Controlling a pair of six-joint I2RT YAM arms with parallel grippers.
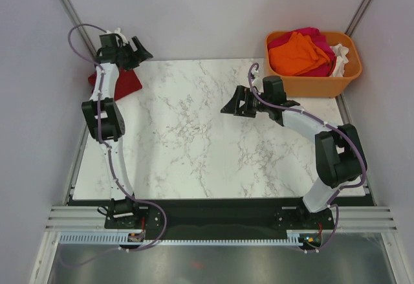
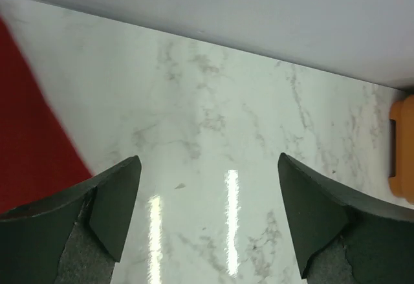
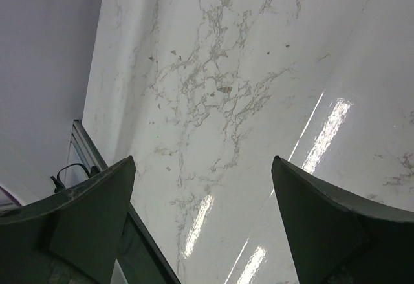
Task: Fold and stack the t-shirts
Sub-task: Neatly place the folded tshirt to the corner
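Observation:
A dark red t-shirt (image 1: 121,82) lies folded at the table's far left corner, partly hidden by my left arm; its edge shows in the left wrist view (image 2: 29,129). My left gripper (image 1: 141,52) hovers just right of it, open and empty (image 2: 207,216). An orange t-shirt (image 1: 299,54), a magenta-pink one (image 1: 312,35) and a white one (image 1: 341,59) lie bunched in the orange tub (image 1: 317,83) at the far right. My right gripper (image 1: 234,105) is open and empty above the table's middle (image 3: 204,222), left of the tub.
The marble tabletop (image 1: 194,142) has grey walls behind and at both sides. A metal rail (image 1: 220,222) runs along the near edge by the arm bases. The tub's corner shows in the left wrist view (image 2: 402,148).

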